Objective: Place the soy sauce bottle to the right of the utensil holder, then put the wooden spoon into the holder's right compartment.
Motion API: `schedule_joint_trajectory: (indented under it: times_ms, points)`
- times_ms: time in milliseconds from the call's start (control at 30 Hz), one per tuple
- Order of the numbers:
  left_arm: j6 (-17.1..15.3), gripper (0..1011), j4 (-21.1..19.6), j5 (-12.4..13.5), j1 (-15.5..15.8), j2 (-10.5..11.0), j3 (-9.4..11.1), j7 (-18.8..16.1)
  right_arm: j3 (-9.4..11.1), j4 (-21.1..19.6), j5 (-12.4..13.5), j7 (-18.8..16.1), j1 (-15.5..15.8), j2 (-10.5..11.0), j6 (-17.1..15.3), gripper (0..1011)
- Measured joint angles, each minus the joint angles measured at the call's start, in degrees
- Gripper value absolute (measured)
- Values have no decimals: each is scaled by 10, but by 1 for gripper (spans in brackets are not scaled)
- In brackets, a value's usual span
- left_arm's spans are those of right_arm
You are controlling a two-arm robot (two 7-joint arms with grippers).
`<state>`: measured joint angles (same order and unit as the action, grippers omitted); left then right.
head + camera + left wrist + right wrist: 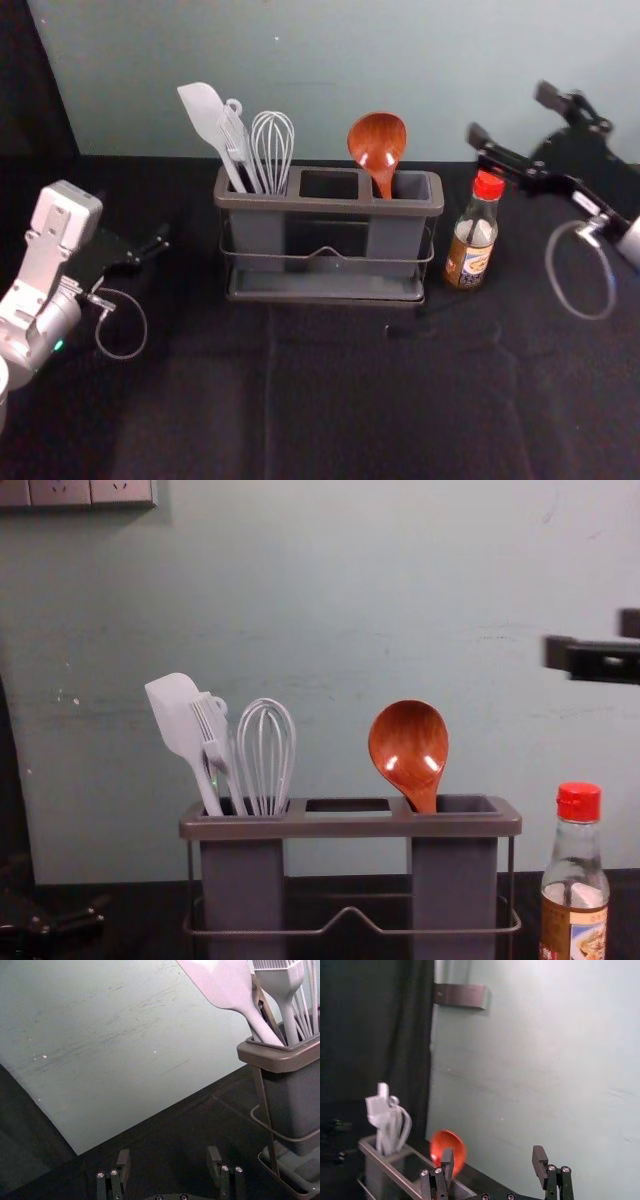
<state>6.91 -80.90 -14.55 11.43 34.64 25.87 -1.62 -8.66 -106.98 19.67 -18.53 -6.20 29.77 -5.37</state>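
Spoon (377, 143) bowl up, long axis steep; bottle (472, 246) upright, right tool (511, 115) higher; left tool (136, 224) left of holder (270, 204); both spread.

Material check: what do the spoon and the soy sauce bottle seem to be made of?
The spoon: probably lacquered wood, reddish-brown with streaky grain and bright highlights.
The soy sauce bottle: smooth, likely glass, judging by its see-through neck, though clear plastic is possible.

Pale spatula (174, 715), brush (214, 732) and whisk (266, 760), black tablecloth (400, 400), dark curtain (375, 1025), grey-green wall (330, 600), sockets (62, 491)
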Motion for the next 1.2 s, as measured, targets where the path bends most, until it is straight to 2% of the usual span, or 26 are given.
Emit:
schedule_joint_trajectory:
  times_ms: [67,100,167,200,333,433,533,667,1000,1200]
  points:
    - [0,1005,0,0,0,0,0,0,24,-11,1,13,29,6,-2,1004]
    - [0,1005,0,0,0,0,0,0,24,-11,1,13,29,6,-2,1004]
    - [0,1005,0,0,0,0,0,0,44,-15,1,26,53,6,-5,1004]
    - [0,1005,0,0,0,0,0,0,44,-15,1,26,53,6,-5,1004]
    - [0,1005,0,0,0,0,0,0,66,-9,-4,40,87,0,-2,1004]
    - [0,1005,0,0,0,0,0,0,71,-2,-12,44,102,-4,6,1004]
    - [0,1005,0,0,0,0,0,0,70,9,-36,57,121,-12,20,1004]
    - [0,1005,0,0,0,0,0,0,65,24,-56,65,132,-22,31,1004]
    - [0,1005,0,0,0,0,0,0,51,77,-73,66,128,-51,32,1004]
    - [0,1005,0,0,0,0,0,0,46,109,-81,62,116,-69,48,1004]
